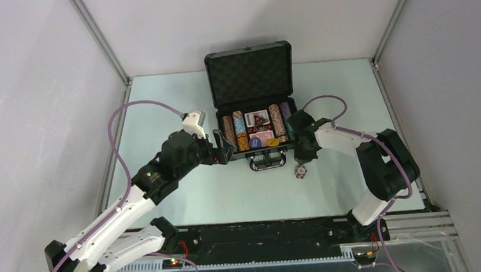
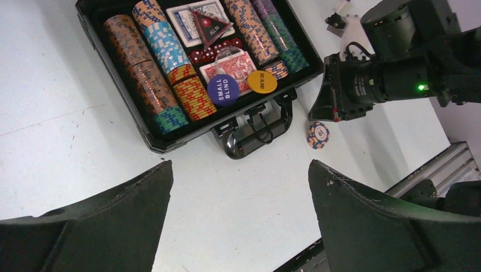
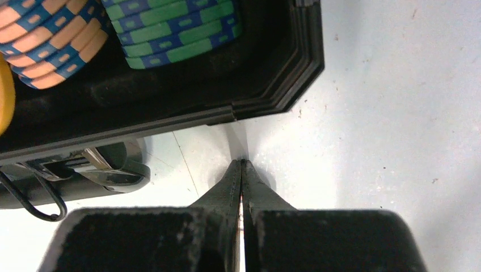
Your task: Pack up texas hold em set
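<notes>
Your right gripper [image 3: 242,162] is pinched shut just off the open black foam-lined briefcase's [image 1: 250,78] corner; its camera misses the loose striped chip [image 2: 318,135] by the handle [image 2: 249,135], which shows just beyond the tip of one of your left gripper's [image 2: 239,167] wide-apart fingers.
</notes>
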### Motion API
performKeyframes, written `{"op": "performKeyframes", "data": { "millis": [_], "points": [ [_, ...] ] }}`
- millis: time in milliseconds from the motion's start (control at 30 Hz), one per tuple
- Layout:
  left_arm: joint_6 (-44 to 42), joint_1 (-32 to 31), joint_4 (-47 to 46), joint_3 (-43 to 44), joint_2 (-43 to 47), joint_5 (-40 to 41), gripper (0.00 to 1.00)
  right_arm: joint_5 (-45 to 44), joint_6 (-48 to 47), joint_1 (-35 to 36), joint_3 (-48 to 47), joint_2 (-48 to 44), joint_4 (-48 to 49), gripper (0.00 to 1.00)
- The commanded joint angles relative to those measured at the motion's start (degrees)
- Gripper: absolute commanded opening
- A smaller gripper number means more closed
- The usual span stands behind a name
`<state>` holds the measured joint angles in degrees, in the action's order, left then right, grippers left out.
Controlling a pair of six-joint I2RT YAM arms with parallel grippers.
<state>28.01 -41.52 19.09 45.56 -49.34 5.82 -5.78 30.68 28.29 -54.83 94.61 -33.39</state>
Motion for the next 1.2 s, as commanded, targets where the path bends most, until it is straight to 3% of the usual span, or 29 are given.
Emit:
{"op": "performKeyframes", "data": {
  "millis": [0, 967, 1100, 1167],
  "points": [
    [-1.52, -0.22, 0.86, 2.31, 0.98, 1.7, 0.94, -1.22, 1.27, 0.15, 0.37, -2.97, -1.7, 0.0],
    [-2.32, -0.21, 2.0, 3.14, 1.3, 2.8, 0.94, -2.78, 0.93, -1.06, -1.63, -5.35, -0.89, 0.0],
    [-2.65, -0.17, 2.68, 3.81, 1.61, 3.4, 0.94, -4.5, -0.62, -1.47, -5.93, -7.04, -2.23, 0.14],
    [-2.76, -0.21, 2.86, 3.83, 1.84, 3.77, 0.94, -4.99, -0.96, -1.5, -7.34, -7.64, -3.48, 0.3]
  ]
}}
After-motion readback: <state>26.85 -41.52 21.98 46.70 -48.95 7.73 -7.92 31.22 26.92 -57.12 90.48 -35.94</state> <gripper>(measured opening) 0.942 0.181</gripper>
